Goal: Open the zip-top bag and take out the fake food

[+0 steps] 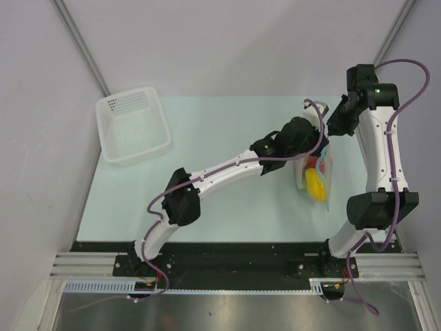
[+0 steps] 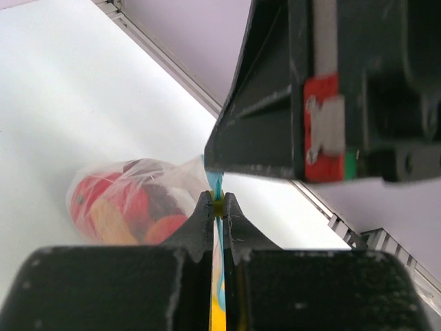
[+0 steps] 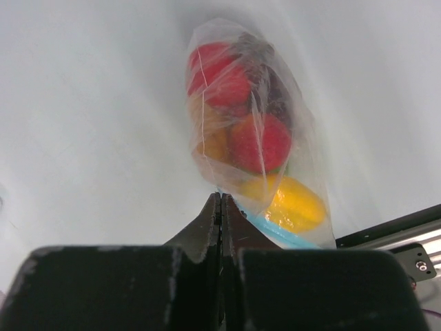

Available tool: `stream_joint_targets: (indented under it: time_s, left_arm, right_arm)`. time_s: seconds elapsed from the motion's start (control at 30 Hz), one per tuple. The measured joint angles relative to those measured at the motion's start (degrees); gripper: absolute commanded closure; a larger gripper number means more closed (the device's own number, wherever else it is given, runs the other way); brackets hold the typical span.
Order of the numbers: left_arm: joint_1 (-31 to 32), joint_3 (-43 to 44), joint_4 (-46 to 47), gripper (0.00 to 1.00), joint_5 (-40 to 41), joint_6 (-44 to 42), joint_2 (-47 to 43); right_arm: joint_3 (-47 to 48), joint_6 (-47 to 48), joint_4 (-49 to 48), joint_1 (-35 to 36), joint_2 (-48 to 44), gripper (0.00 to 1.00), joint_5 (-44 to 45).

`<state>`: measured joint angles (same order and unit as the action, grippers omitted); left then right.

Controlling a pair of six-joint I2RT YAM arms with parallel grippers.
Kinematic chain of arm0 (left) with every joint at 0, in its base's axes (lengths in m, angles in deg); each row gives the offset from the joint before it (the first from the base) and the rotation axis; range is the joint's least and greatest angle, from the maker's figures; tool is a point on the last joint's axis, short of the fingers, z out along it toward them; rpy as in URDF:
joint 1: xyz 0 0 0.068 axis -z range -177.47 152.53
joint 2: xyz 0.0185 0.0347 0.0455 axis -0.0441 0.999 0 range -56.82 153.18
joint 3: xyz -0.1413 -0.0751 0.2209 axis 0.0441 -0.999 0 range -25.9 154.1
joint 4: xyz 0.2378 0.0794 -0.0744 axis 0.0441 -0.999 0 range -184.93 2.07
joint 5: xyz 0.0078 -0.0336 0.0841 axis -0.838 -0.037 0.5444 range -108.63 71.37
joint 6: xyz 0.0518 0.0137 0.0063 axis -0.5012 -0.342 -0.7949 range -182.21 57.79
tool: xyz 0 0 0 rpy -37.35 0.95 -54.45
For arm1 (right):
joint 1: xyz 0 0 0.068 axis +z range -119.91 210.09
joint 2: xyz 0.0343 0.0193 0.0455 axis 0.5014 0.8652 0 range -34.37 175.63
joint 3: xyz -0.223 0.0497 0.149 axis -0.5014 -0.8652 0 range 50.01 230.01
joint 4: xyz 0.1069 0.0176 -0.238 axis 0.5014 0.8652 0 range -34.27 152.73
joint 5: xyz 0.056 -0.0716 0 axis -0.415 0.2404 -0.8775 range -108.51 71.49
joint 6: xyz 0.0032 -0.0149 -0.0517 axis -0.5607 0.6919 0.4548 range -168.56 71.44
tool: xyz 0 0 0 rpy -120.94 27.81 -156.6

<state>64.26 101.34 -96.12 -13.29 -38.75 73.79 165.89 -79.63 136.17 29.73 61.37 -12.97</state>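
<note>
Gripped by its mouth from two sides at the right of the surface [image 1: 227, 138]: the zip-top bag [image 1: 318, 178], clear and crinkled, lying between the two wrists. Clamped hard with the left fingers [image 2: 203, 214] on the light blue zip strip [image 2: 216, 185], only a sliver of strip showing between the tips. Pressed together likewise at the right fingers [image 3: 210, 214], meeting just where the clear film begins, apparently with a lip of the mouth pinched between, though too thin to make out for certain. Not yet out, by the look of it: the fake food [image 3: 258, 141], red, orange and dark purple, with a yellow piece [image 3: 293, 203] nearest the zip. Hard to tell whether hanging free or resting its far end on the surface.

Plenty to go wrong from here. Risk of merely stretching the strip and leaving the seal shut, if pulled with both holds on the same lip or on both layers at once. Risk of a slip from so slim a pinch on slick film, with bag and load dropping back down. Risk of a tear in the film from too hard a tug, or of a sudden pop of the seal, spilling round fruits and sending them rolling toward an edge. Well apart from it all, at the far left: a white perforated basket [image 1: 132, 124].
</note>
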Motion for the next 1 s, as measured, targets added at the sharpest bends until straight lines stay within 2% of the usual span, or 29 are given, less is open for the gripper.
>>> stream_joint_targets:
  time_s: [0.17, 0.47, 0.77, 1.0]
  left_arm:
    - [1.03, -1.88, 0.04, 1.0, -0.63, 0.2, -1.05]
    - [3.08, -13.53, 0.79, 1.0, -1.86, 0.52, -8.09]
    - [4.39, -24.81, -3.04, 1.0, -10.08, 1.97, -18.29]
    - [7.13, -35.54, -3.67, 1.0, -14.86, 4.07, -25.86]
  right_arm:
    - [1.6, 0.0, 0.63, -1.62, 0.26, 1.0, -0.48]
    - [4.31, 0.04, 2.12, -2.89, 0.9, 1.0, -0.55]
    - [10.47, 0.7, -0.63, -3.61, 4.28, 1.0, 1.7]
    - [11.02, 1.33, -2.27, -4.33, 5.97, 1.0, 3.61]
